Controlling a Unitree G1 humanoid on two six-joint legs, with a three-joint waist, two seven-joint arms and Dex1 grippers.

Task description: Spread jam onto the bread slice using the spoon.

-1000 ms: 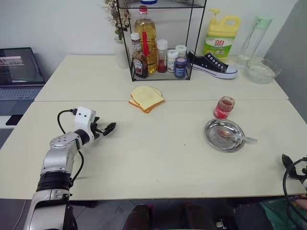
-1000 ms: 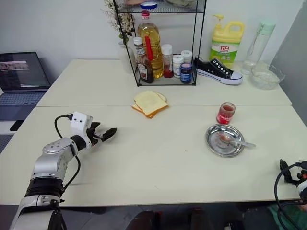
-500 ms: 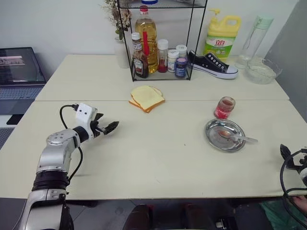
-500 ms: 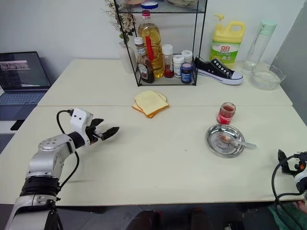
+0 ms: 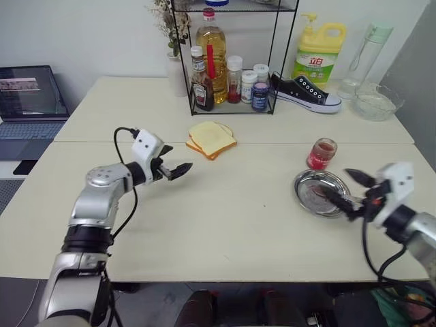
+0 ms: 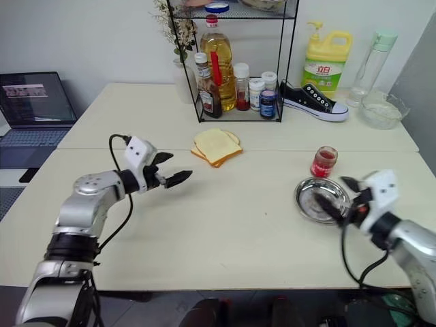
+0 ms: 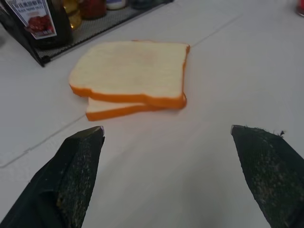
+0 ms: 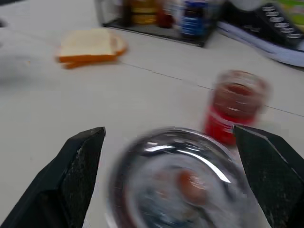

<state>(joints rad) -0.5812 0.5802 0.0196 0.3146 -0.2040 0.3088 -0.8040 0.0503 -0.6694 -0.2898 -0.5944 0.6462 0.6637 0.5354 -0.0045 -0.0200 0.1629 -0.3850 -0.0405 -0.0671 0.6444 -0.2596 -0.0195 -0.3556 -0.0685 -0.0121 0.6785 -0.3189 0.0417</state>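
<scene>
1. Left wrist view shows two stacked bread slices (image 7: 137,71), pale with tan crust, beyond the left hand's (image 5: 178,169) wide-spread fingers.
2. Right wrist view shows the glossy red jam (image 8: 236,104) jar behind the round steel dish (image 8: 175,175); right hand (image 5: 349,189) wide, empty.
3. Spoon (image 8: 190,179) blurred in the dish on the bench (image 5: 225,218).

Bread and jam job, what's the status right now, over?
Both grippers open, empty: left, right. Spoon in dish, bread slice unspread. Path clear.
</scene>
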